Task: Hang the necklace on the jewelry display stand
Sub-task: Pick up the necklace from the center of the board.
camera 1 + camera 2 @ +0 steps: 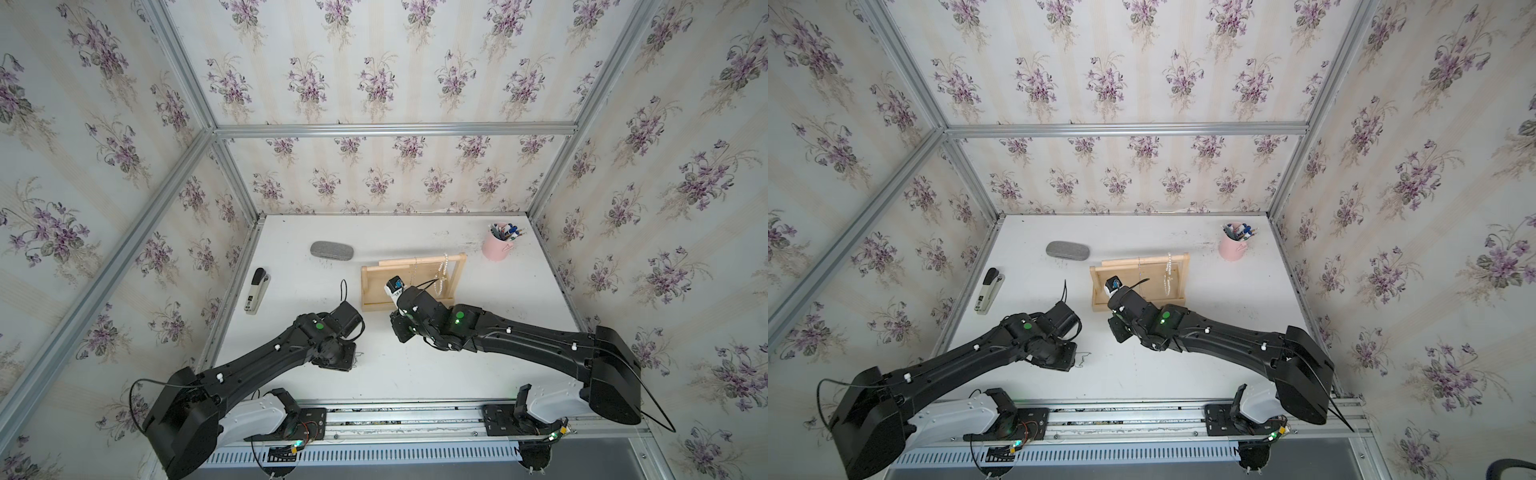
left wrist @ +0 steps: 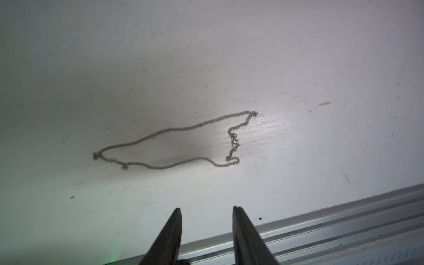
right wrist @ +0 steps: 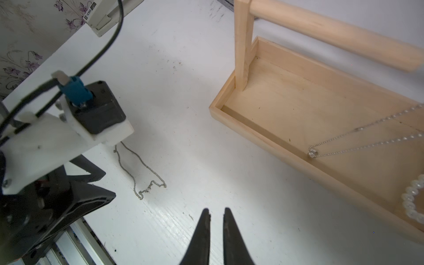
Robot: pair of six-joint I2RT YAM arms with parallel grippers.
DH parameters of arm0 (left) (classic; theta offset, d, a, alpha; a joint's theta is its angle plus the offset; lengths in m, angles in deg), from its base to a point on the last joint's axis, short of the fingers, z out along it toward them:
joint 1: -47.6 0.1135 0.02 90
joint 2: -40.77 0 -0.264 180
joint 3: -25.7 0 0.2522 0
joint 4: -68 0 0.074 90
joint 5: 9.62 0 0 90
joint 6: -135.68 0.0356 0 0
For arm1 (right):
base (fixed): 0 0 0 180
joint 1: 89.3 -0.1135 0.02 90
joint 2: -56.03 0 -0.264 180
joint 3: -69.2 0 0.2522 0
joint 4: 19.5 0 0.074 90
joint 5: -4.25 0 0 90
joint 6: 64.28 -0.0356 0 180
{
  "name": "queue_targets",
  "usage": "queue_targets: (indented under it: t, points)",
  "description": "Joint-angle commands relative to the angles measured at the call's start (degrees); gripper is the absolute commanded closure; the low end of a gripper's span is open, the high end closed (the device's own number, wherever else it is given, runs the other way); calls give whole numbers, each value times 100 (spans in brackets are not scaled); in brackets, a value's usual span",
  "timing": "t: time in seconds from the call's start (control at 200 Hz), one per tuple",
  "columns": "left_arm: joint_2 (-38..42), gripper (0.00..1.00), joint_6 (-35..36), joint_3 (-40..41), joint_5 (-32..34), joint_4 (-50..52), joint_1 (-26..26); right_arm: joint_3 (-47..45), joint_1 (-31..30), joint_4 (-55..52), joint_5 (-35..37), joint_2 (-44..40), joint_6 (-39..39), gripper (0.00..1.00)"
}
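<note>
Metal necklace (image 2: 169, 129) on tbl (image 2: 298, 68), ahead of L jaws, untouched

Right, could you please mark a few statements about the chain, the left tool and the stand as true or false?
1. The chain lies loose on the table. True.
2. The left tool is shut on the chain. False: its jaws stand apart and empty, and the chain lies ahead of them.
3. A pearl necklace hangs on the stand. True.
4. The pink cup stands in the stand's tray. False: it stands on the table, apart from the stand.
</note>
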Motion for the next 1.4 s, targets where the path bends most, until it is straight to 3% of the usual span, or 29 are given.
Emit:
queue_targets:
  t: [0.0, 0.555, 0.974, 1.254, 1.394]
  points:
    - [-268, 61, -190, -91, 164, -278, -298, -157, 31, 207, 106, -128, -160, 85]
    - [-1612, 67, 421, -296, 452, -799, -427, -381, 107, 317, 97, -254, -167, 85]
    - [-1723, 78, 434, -128, 511, -987, -418, -440, 133, 328, 88, -298, -166, 85]
    - [-1541, 97, 508, -93, 519, -1059, -422, -452, 137, 338, 81, -324, -169, 86]
    - [-1364, 100, 589, -116, 512, -1015, -431, -518, 142, 422, 83, -399, -165, 86]
